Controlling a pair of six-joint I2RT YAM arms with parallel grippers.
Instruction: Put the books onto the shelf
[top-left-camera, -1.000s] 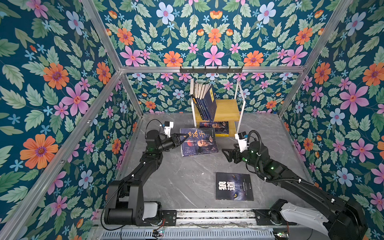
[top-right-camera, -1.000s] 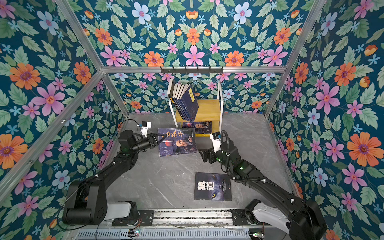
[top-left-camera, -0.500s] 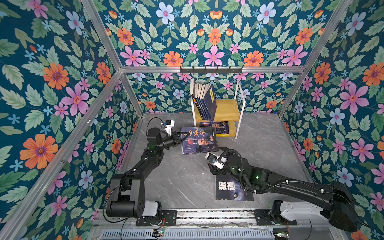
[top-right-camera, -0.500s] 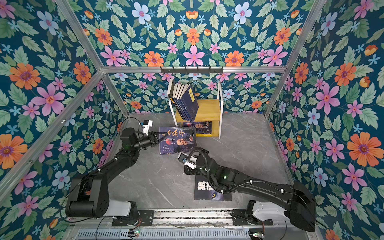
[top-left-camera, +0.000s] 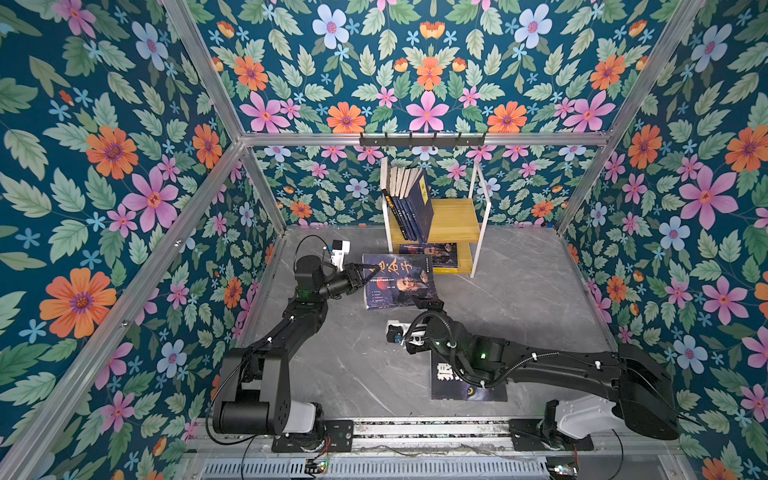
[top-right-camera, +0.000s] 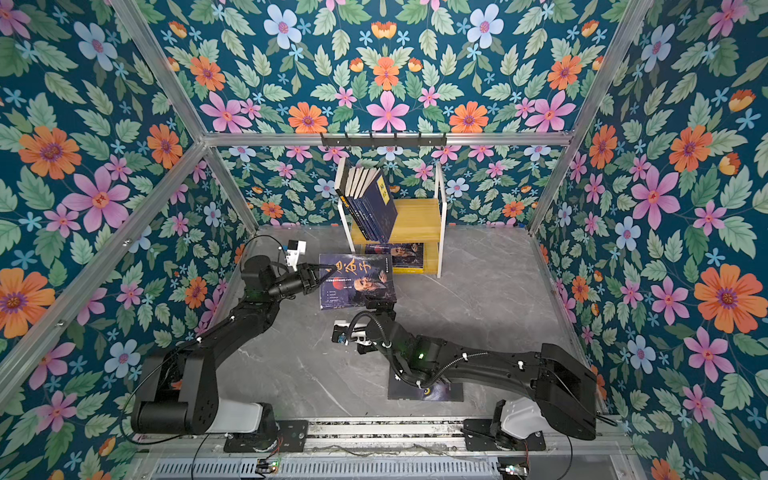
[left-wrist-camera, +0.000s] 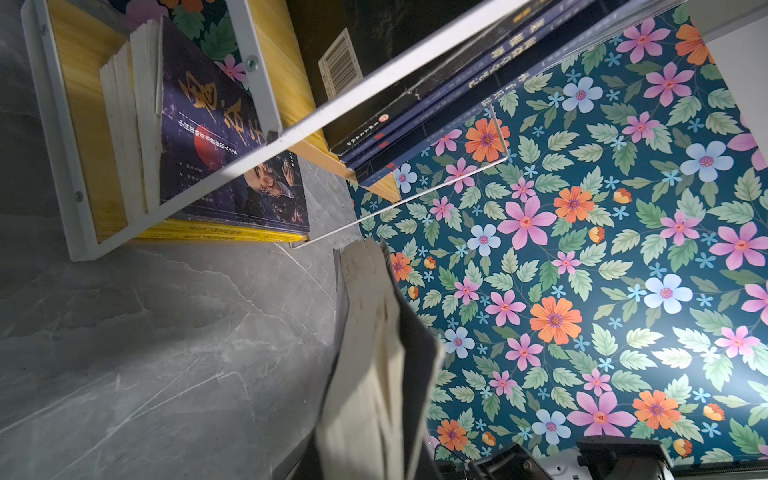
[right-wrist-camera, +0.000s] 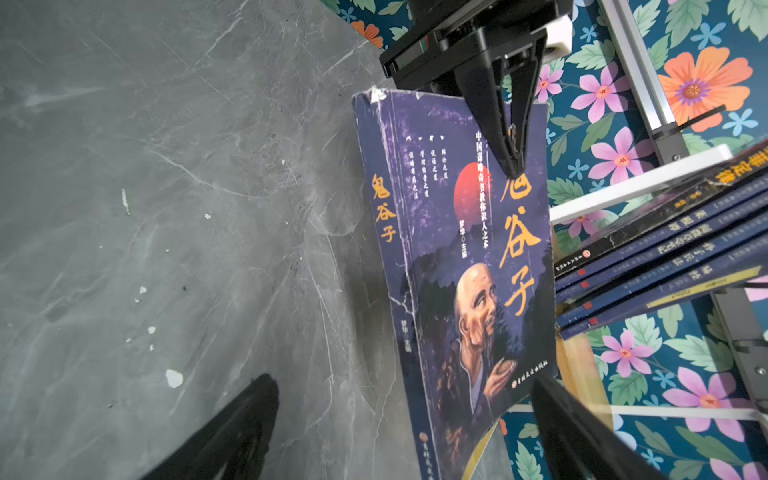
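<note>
2 books are off the shelf (top-left-camera: 455, 218) at upper centre: the portrait book (top-left-camera: 399, 282) hangs mid-frame just before the lower tier, pinched at its left edge by your left gripper (top-left-camera: 362, 275), and the wolf-eye book (top-left-camera: 478, 392) lies flat at lower centre. Your right gripper (top-left-camera: 429, 302) stands wide open at the portrait book's lower right corner, holding nothing; this looks like a handover, so next close squarely on that corner before the left releases.
</note>
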